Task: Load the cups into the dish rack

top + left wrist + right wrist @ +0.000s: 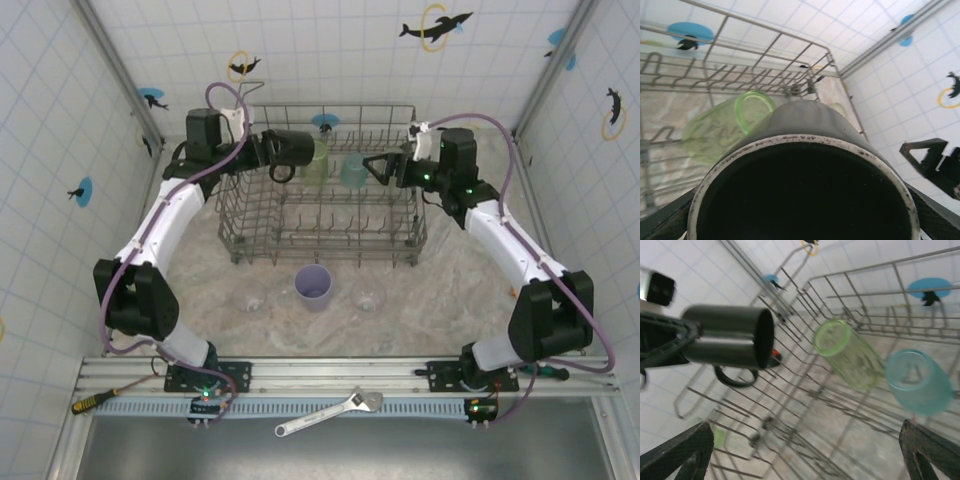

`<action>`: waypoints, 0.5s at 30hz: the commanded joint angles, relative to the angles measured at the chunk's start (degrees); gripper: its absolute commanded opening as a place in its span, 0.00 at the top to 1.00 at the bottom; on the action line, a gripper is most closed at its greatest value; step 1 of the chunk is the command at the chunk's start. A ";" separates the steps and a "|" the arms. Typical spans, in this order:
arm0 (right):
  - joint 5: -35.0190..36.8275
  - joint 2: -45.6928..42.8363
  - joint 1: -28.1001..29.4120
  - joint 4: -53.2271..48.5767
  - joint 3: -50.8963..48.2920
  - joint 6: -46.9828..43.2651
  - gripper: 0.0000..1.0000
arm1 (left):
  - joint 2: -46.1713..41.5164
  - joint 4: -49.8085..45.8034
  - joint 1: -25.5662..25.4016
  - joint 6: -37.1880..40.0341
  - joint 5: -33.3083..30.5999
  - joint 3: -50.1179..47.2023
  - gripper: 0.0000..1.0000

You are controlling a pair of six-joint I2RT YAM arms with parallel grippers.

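The grey wire dish rack stands at the table's middle back. My left gripper is shut on a black cup with a handle, held on its side above the rack's back left; its dark base faces the left wrist camera. A green cup and a teal cup lie tilted inside the rack. My right gripper hangs open just right of the teal cup, nothing between its fingers. A purple cup stands upright in front of the rack.
Two clear cups flank the purple one on the table. A small orange-and-black object lies beyond the rack's wires. A wrench and a screwdriver lie on the near rail. Tiled walls close in on both sides.
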 commanded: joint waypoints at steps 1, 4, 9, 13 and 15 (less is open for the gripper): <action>6.67 -3.71 -0.25 -9.58 -1.36 -5.32 0.00 | -0.15 -5.13 -0.49 5.70 -5.03 5.03 1.00; 9.39 -5.54 -0.34 -13.24 -2.04 -7.03 0.00 | 0.89 -8.73 -1.63 7.90 -8.60 7.09 1.00; 12.92 -8.79 -0.67 -16.15 -4.82 -8.28 0.00 | 2.96 -12.72 -3.75 11.89 -13.01 9.69 1.00; 14.52 -11.69 -0.71 -17.91 -7.10 -8.63 0.00 | 5.58 -17.53 -6.43 15.00 -19.80 13.16 1.00; 14.95 -13.09 -0.79 -18.40 -8.18 -8.90 0.00 | 7.09 -19.91 -7.54 16.14 -22.47 15.29 1.00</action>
